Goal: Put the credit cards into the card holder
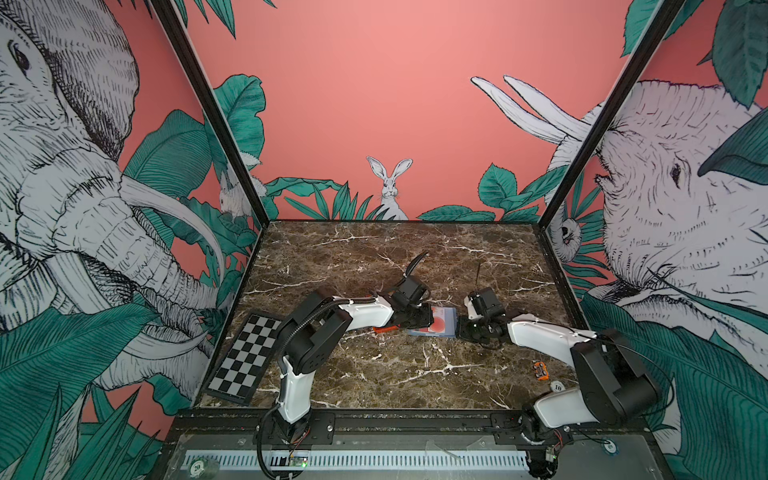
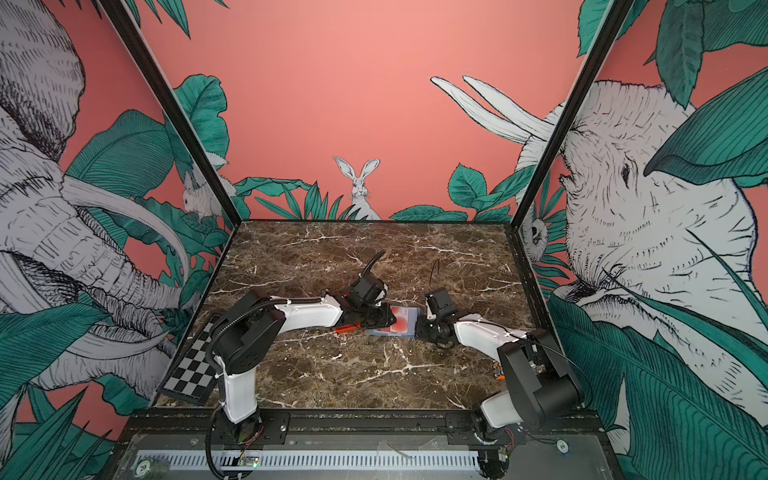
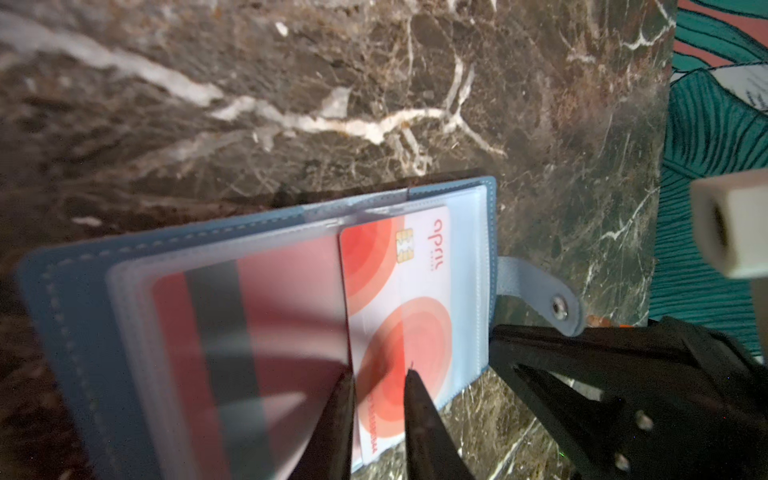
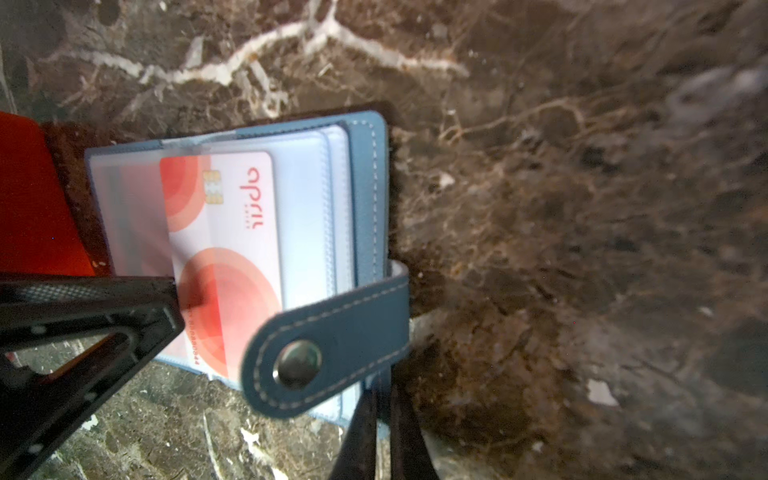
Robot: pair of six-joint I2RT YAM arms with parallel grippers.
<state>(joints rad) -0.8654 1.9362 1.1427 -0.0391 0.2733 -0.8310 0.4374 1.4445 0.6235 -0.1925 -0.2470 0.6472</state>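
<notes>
Open card holder (image 3: 75, 316) lies flat mid-desk (image 3: 374, 62). The credit card (image 3: 419, 291) sits partly under a clear sleeve. It looks stiff, slick and light, so push it by its bare edge. The left pincer (image 3: 380, 374) is slightly parted, tips on the card. The right pincer (image 4: 380, 395) is clamped on the holder's floppy edge.

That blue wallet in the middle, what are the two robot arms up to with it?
They are loading cards into it. The right gripper is shut on the open card holder's edge by the snap tab, apparently steadying it. The left gripper's slightly parted fingertips rest on a credit card that is partly inside a clear sleeve. Another card already sits sleeved beside it.
</notes>
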